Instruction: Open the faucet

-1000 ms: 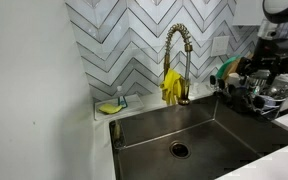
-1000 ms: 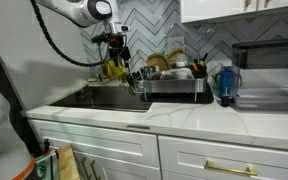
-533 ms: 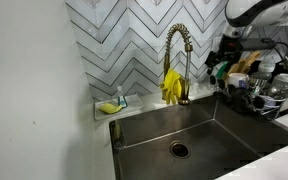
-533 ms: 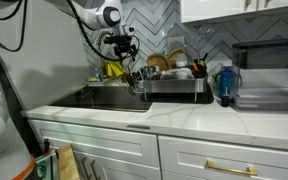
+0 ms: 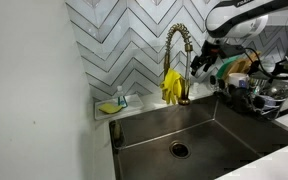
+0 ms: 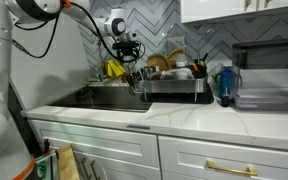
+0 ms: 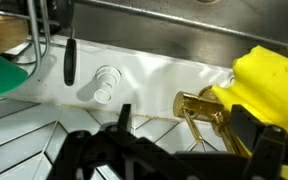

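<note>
Pincer [image 5: 204, 62], gaping, hangs beside one faucet [image 5: 179, 27] over one sink [image 5: 216, 138].

Sink corner in an exterior view: the brass gooseneck faucet [image 5: 179, 28], coiled at the neck, stands behind the steel sink [image 5: 144, 128]. Yellow rubber gloves [image 5: 171, 88] hang against its stem. The gripper [image 5: 206, 62] hovers just beside the arch, with the dish rack [image 5: 269, 98] beyond.

White, rounded arm [image 5: 246, 12] links with black joints, a black cable [image 6: 50, 45] and a black end effector [image 5: 206, 58].
</note>
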Tool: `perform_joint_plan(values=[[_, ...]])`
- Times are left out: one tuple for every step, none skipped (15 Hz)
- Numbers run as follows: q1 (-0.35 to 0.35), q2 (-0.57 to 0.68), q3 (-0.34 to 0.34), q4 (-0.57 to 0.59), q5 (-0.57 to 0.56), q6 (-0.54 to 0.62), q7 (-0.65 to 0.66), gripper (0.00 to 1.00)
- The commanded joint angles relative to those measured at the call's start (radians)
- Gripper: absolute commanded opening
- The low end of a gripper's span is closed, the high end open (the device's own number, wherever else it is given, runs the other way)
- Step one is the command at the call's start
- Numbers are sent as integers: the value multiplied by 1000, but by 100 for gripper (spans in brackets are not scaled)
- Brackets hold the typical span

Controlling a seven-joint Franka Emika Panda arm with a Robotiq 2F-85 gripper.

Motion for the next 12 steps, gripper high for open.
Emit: perform_joint_plan(values=[[5,4,-4,11,0,-5,0,100],[1,10,3,3,22,41,-7,100],[2,14,3,2,28,59,-3,100],[1,20,4,1,34,87,-3,100],[0,26,7,0,42,108,-6,100],[1,34,8,2,45,135,-3,100],[0,44,12,2,56,156,-3,100],[-2,58,18,5,75,169,0,100],[-6,69,25,8,98,174,-5,100],[-5,81,29,10,113,180,-4,100],[-4,92,34,14,127,182,-2,100],[-2,102,35,17,133,182,-1,100]])
